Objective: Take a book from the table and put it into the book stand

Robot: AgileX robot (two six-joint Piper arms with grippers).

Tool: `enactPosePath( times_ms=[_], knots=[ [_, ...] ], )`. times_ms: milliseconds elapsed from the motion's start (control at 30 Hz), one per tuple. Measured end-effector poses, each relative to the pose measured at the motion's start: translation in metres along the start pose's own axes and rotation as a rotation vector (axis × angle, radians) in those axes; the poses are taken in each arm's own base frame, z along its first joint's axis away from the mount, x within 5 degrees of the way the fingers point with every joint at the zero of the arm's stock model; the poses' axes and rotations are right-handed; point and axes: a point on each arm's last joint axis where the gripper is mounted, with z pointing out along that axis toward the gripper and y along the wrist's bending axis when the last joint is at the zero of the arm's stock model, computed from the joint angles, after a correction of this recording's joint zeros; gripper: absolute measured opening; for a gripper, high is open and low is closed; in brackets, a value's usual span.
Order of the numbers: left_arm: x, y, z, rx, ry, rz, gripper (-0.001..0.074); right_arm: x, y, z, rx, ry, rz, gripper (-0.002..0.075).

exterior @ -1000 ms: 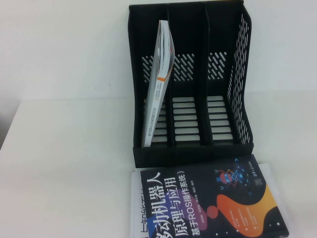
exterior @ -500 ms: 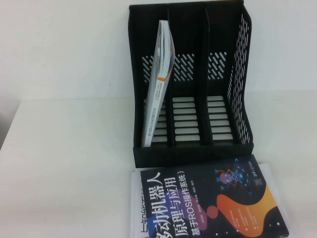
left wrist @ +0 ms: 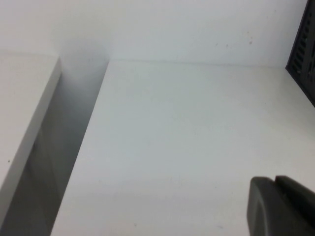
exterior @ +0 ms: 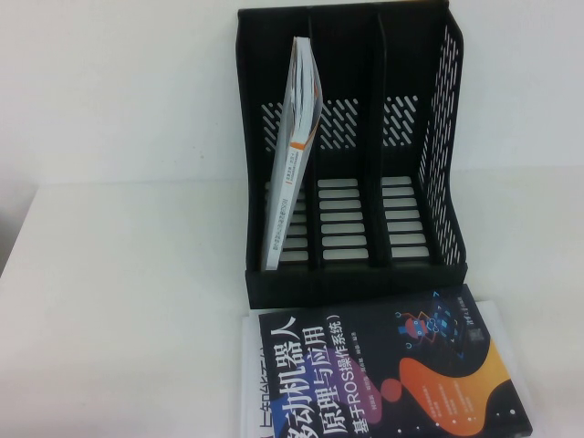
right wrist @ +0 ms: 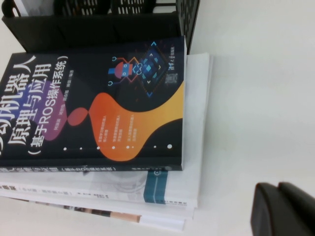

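Note:
The book (exterior: 294, 155), white and pale grey with an orange strip, stands upright in the left compartment of the black book stand (exterior: 438, 137) and leans slightly right against the divider. Neither arm shows in the high view. In the left wrist view my left gripper (left wrist: 275, 184) hangs shut and empty over bare white table (left wrist: 172, 147), with the stand's corner (left wrist: 302, 44) off to one side. In the right wrist view my right gripper (right wrist: 278, 189) is shut and empty over the table, beside the stack of books.
A black-covered book (exterior: 383, 374) with orange and blue shapes tops a stack of white books (right wrist: 172, 191) just in front of the stand. The stand's middle and right compartments hold nothing. A second white surface (left wrist: 24, 98) sits across a gap at the table's edge.

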Motion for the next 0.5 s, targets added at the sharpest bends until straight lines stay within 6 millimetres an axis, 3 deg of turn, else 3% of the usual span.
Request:
enactPosePath(
  times_ms=[300,500],
  knots=[
    [0.011,0.002,-0.005,-0.022,0.094,-0.008,-0.0002,0.000,0.000,0.000,0.000,0.000,0.000,0.0000],
    [0.010,0.002,-0.010,-0.014,0.044,0.037,-0.0002,0.000,0.000,0.000,0.000,0.000,0.000,0.0000]
  ],
)
